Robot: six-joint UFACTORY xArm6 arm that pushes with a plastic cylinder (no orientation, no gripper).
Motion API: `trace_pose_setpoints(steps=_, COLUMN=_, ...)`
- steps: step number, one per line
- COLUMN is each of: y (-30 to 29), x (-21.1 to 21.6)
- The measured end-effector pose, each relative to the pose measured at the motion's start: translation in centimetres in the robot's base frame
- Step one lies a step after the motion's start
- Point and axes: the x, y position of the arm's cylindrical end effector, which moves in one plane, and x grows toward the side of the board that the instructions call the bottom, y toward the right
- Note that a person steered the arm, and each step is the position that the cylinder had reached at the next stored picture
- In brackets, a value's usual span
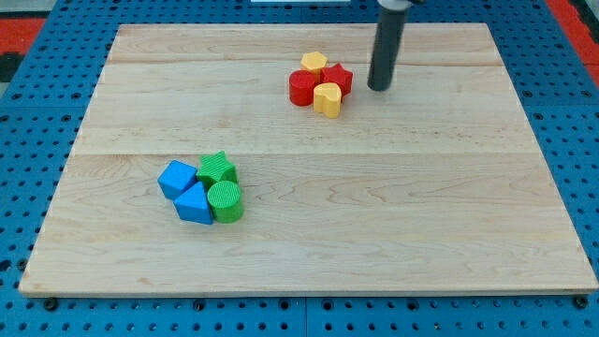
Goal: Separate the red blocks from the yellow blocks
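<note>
Two red and two yellow blocks sit bunched together near the view's top centre. A yellow hexagon block (pixel 314 63) is at the cluster's top, a red star block (pixel 338 79) at its right, a red cylinder (pixel 301 88) at its left, and a yellow block (pixel 328 98) at its bottom. They touch one another. My tip (pixel 378 88) rests on the board just to the right of the red star, a small gap away from it.
The wooden board (pixel 393 215) lies on a blue pegboard. At the lower left sits a second cluster: a blue block (pixel 176 178), a blue triangular block (pixel 195 204), a green star (pixel 217 168) and a green cylinder (pixel 226 200).
</note>
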Motion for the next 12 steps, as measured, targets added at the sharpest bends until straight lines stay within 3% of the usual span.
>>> trace_pose_setpoints(steps=2, y=-6.0, x=0.1)
trace_pose_setpoints(steps=3, y=-1.7, x=4.3)
trace_pose_setpoints(steps=4, y=-1.5, x=4.8)
trace_pose_setpoints(steps=6, y=-6.7, x=1.3)
trace_pose_setpoints(steps=8, y=-2.7, x=0.5)
trace_pose_setpoints(steps=9, y=-4.5, x=2.5)
trace_pose_setpoints(steps=10, y=-10.1, x=-3.6)
trace_pose_setpoints(steps=11, y=-9.4, x=-3.2)
trace_pose_setpoints(steps=12, y=-4.7, x=1.9)
